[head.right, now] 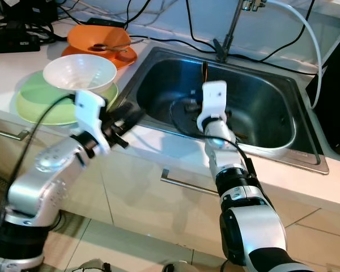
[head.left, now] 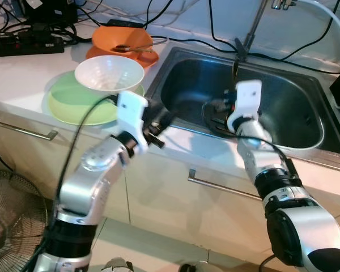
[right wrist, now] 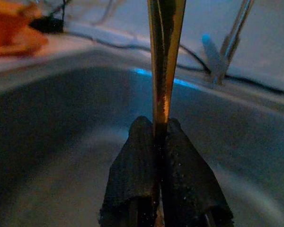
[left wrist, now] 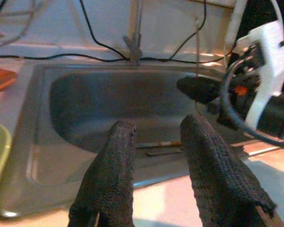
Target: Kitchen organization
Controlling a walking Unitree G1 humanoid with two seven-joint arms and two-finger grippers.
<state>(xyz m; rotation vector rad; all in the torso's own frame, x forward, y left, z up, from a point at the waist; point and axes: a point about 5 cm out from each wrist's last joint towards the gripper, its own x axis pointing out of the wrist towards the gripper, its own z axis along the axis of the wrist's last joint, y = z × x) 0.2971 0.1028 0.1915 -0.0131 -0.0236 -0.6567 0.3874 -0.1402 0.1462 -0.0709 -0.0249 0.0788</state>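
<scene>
One utensil (right wrist: 164, 61) is pinched in my right gripper (right wrist: 162, 142) over the sink (head.left: 306, 147); I judge it just lifted. Left gripper (left wrist: 156, 142) hangs empty, fingers apart, at the sink's front edge. Bowls (head.left: 109, 72) beside the sink remain unsorted.

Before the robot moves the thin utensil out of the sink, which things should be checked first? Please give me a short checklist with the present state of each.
1. Grip: right pincer is shut on the thin golden utensil, which stands upright between its fingers: ok.
2. Which utensil it is, and whether its upper end is free of the faucet: cannot tell.
3. Left pincer is open, holds nothing, and hovers at the sink's front rim: ok.
4. Distance between the two arms: well apart: ok.
5. Place to put it: white bowl on the green plate is empty: ok.
</scene>
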